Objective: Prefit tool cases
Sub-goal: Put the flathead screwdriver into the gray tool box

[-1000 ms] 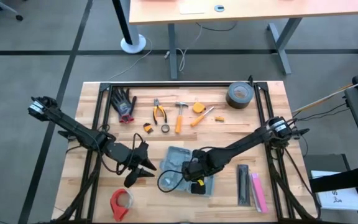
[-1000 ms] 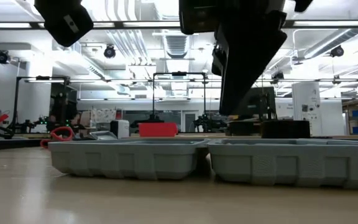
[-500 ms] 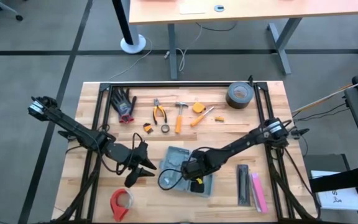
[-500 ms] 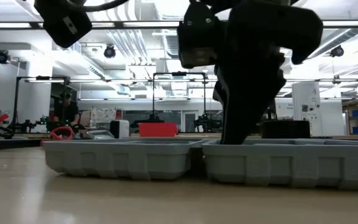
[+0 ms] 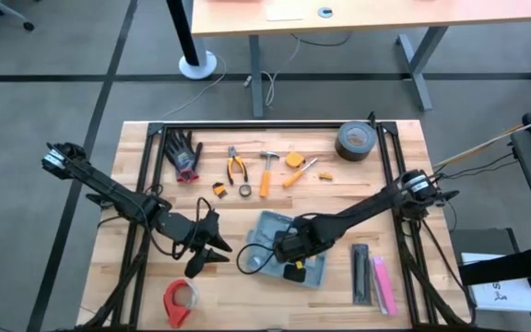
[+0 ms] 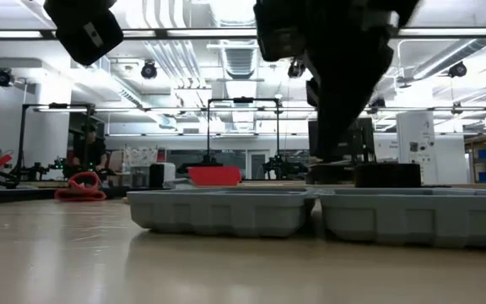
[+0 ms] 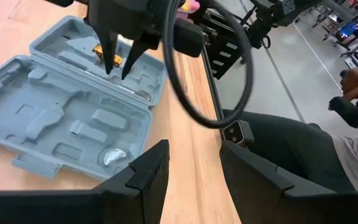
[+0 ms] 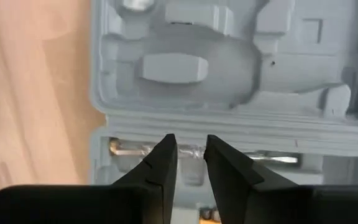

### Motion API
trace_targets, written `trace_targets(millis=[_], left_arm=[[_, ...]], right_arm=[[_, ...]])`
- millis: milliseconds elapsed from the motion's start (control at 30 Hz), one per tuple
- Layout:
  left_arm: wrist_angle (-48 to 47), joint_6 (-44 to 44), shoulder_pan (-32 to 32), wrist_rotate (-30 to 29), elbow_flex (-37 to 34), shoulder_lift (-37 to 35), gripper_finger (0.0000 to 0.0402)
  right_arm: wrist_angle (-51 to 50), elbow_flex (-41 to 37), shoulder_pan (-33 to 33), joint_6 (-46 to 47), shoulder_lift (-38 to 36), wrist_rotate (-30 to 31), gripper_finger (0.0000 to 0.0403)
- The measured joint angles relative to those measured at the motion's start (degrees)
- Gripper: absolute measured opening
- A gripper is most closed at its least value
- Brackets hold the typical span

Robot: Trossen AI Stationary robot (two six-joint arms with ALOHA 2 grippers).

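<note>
The blue-grey tool case [image 5: 289, 249] lies open and flat on the wooden table, grey tray slots up; it also shows in the low view [image 6: 310, 219] and the left wrist view [image 7: 73, 112]. My right gripper [image 5: 290, 245] points down into the case half that holds a silver bar [image 8: 272, 158] and a yellow item [image 7: 101, 50], its fingers a narrow gap apart [image 8: 188, 152]. My left gripper [image 5: 218, 245] is open and empty, just left of the case [image 7: 191, 168]. My right gripper comes from above, pointing down, with both fingertips [image 7: 112, 62] set in the tray of the case half toward the table's right edge, beside the silver bar's slot [image 8: 129, 148]. The fingers hide the place of contact. The case stays flat on the table.
A red tape roll [image 5: 181, 300] lies near the front left. Black and pink bars [image 5: 371, 274] lie right of the case. Gloves [image 5: 184, 152], pliers [image 5: 237, 166], a hammer [image 5: 267, 171] and a duct-tape roll [image 5: 356, 140] lie along the far side. A person [image 7: 353, 124] sits beyond the table.
The open case has slid along the table toward the right edge and turned a little, together with my right gripper, whose fingers stay down in its tray. My left arm has kept still.
</note>
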Motion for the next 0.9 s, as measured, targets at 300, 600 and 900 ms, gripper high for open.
trace_targets(millis=[300,600,900], left_arm=[[-0.01,-0.53,0.00,-0.02,0.00,0.00,0.0149],[-0.22,-0.45,0.00,0.00,0.00,0.00,0.0146],[-0.86,-0.49,0.00,-0.02,0.00,0.00,0.0155]], right_arm=[[-3.08,-0.59,0.17,5.83,0.33,-0.33,0.0083],[-2.71,-0.62,0.17,7.13,0.33,-1.47,0.0081],[-1.33,-0.88,0.17,7.75,1.03,-1.88,0.0078]])
